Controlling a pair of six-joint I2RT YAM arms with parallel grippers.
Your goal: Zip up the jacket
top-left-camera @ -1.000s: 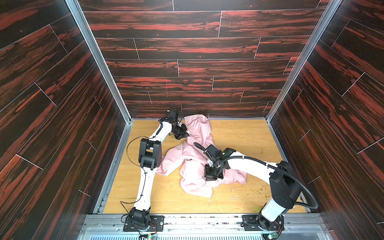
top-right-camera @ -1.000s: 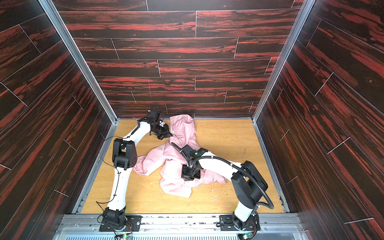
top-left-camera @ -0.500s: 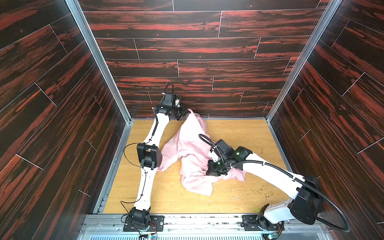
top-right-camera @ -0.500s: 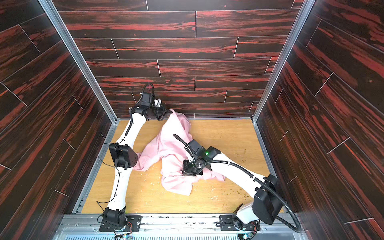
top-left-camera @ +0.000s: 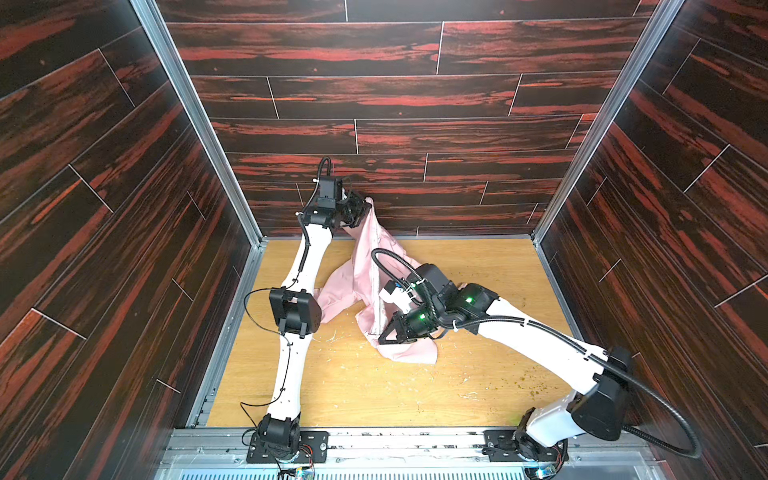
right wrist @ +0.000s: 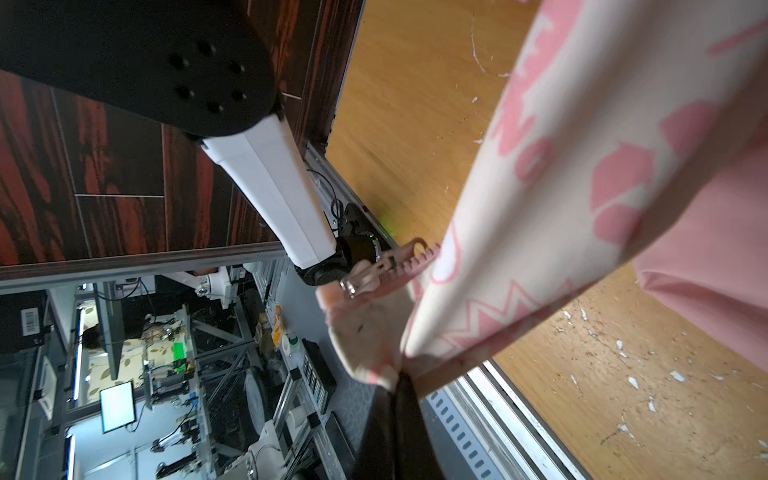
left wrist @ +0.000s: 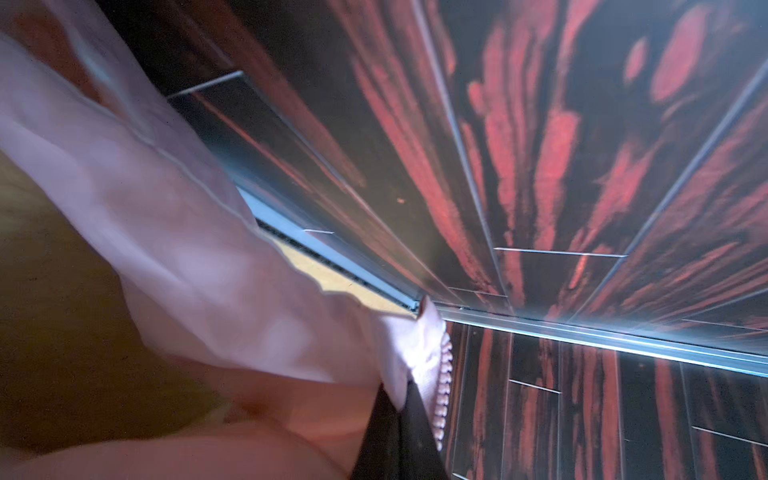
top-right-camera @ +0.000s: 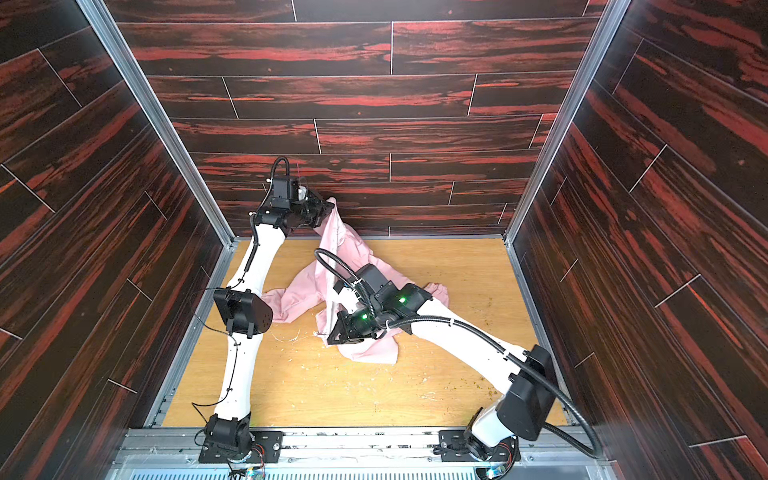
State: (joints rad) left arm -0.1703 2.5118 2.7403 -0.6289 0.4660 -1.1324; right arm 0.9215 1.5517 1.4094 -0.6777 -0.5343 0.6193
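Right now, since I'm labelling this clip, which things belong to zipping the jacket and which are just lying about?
Part of the job: jacket, zipper slider, left gripper and right gripper, both shut on the jacket's edge.
Lying about: white flecks, greenish crumbs on the wooden floor.

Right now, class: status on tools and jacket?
Left tool shut on jacket, raised. Right tool shut on it, raised too. Zipper edge stretched between. Nothing blocking.

Our left arm rises from its six o'clock base, elbow bent, wrist lifted high toward twelve, left gripper clamped tight on the jacket. Our right arm stretches raised from five o'clock toward ten, right gripper pointing at eight, jaws pinched on the same cloth.
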